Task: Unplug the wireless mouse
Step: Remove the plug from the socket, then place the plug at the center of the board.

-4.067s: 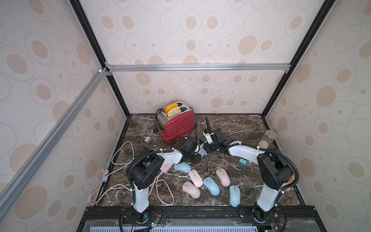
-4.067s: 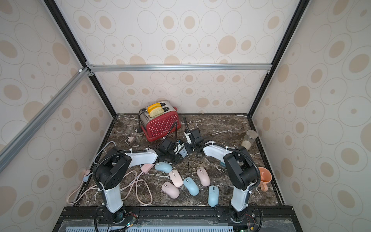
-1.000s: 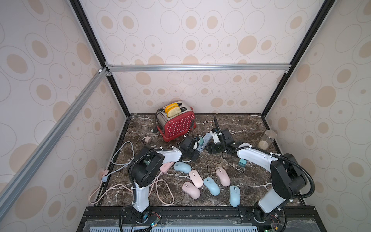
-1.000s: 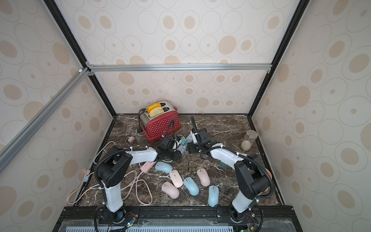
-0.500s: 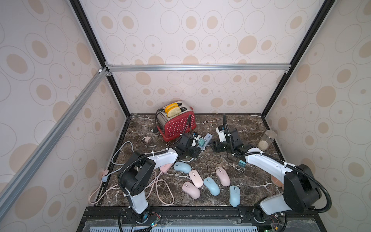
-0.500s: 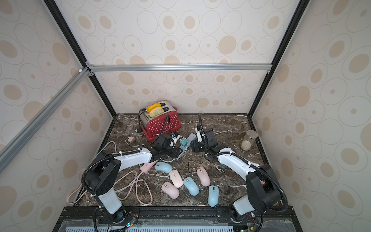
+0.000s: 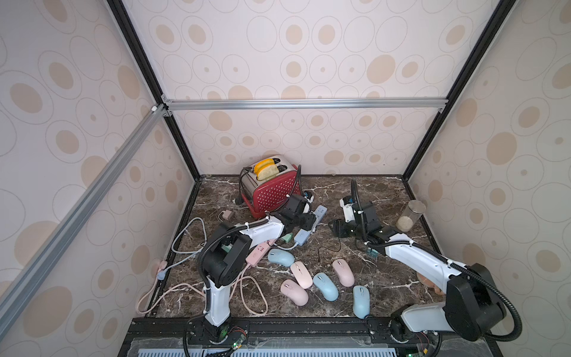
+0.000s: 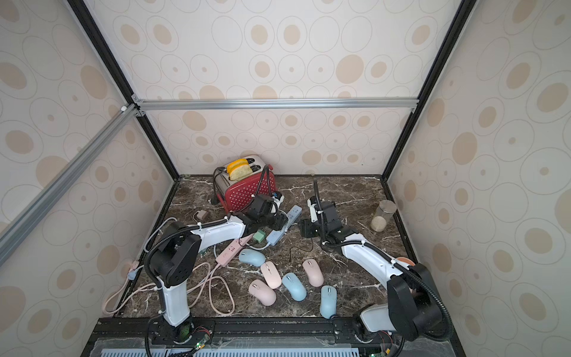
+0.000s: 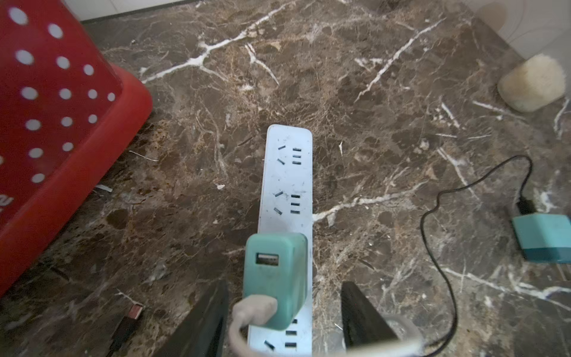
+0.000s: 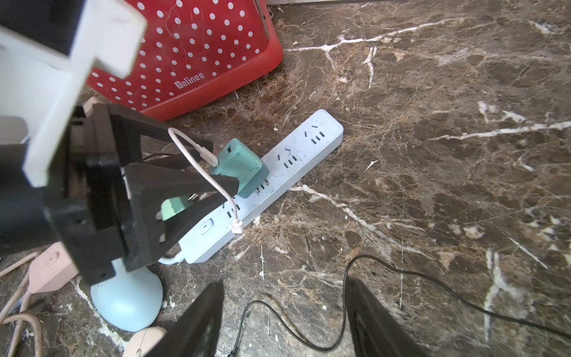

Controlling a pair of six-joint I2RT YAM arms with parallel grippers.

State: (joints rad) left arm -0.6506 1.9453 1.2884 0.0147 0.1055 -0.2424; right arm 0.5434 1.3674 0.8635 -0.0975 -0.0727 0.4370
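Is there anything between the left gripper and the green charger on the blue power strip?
Nothing visible does. The green charger, plugged into the power strip, sits between the open fingers of the left gripper, apart from both. Only its white cable loops out beside one finger.

What the 4 views hide or crop

In the left wrist view the blue power strip (image 9: 285, 173) runs out past the picture's edge beyond the green charger (image 9: 275, 278), the white cable (image 9: 247, 312) there is blurred, and the red toaster (image 9: 55, 123) and the jar (image 9: 531, 83) are cropped. In both top views the left gripper (image 7: 307, 221) covers the strip's middle, and the right arm (image 8: 367, 256) hides most of an orange cup (image 8: 405, 261) at the right.
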